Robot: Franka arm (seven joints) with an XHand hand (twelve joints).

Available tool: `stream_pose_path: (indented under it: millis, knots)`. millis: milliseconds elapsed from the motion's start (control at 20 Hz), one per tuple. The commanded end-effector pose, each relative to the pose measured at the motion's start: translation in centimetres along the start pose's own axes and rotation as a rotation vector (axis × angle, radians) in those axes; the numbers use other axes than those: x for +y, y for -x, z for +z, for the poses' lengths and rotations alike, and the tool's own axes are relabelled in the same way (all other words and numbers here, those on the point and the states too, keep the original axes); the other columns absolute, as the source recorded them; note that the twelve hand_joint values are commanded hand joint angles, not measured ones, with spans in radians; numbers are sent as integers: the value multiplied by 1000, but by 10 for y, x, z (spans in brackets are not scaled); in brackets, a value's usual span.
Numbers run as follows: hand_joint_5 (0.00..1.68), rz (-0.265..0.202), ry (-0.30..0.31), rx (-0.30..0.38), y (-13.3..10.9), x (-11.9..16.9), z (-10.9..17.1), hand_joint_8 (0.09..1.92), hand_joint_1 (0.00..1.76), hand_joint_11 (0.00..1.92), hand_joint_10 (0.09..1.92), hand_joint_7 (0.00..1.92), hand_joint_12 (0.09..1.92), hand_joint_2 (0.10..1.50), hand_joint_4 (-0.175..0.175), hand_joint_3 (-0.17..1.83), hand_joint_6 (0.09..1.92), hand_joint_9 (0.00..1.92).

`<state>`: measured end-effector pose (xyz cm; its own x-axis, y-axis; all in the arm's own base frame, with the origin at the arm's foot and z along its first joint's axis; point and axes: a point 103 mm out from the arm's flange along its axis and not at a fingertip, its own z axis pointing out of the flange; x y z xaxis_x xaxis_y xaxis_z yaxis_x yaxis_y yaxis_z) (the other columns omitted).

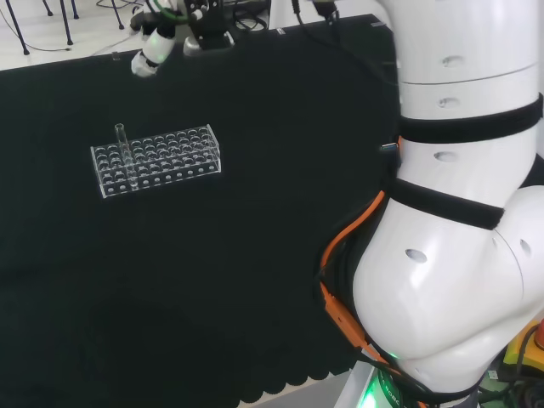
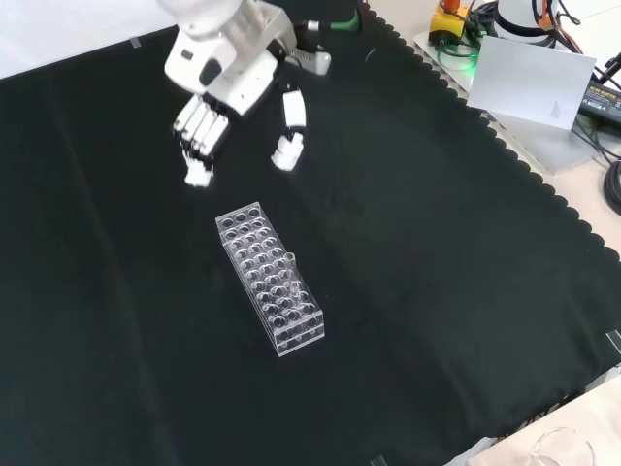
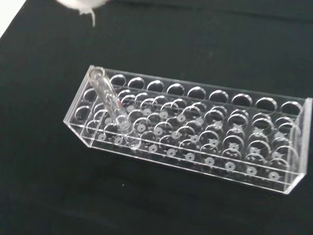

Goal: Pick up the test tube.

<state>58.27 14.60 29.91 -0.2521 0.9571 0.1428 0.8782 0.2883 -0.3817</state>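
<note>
Hand [image 2: 218, 83] hovers near cloth's [image 2: 437, 252] far edge, fingers relaxed, holding nothing; test tube [image 3: 111, 105] upright near rack's [image 2: 270, 280] end.

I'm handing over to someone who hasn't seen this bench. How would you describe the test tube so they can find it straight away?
On the black cloth stands one clear plastic rack full of round holes, below the open robot hand in the front view. The test tube stands upright near one end of the rack, by a long edge. It is the one glass tube sticking up above otherwise empty holes.
</note>
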Motion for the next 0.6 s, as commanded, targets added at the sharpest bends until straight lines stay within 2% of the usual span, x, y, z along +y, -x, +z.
stream_pose_path:
  millis: [50, 600]
  knots:
    - [207, -37, -80, -14, -19, 26, 29, 778, 798, 0, 930, 203, 1443, 740, -39, 544, 87, 139]
    - [252, -70, -164, -53, -35, 50, 73, 799, 833, 0, 927, 288, 1478, 730, -49, 579, 87, 204]
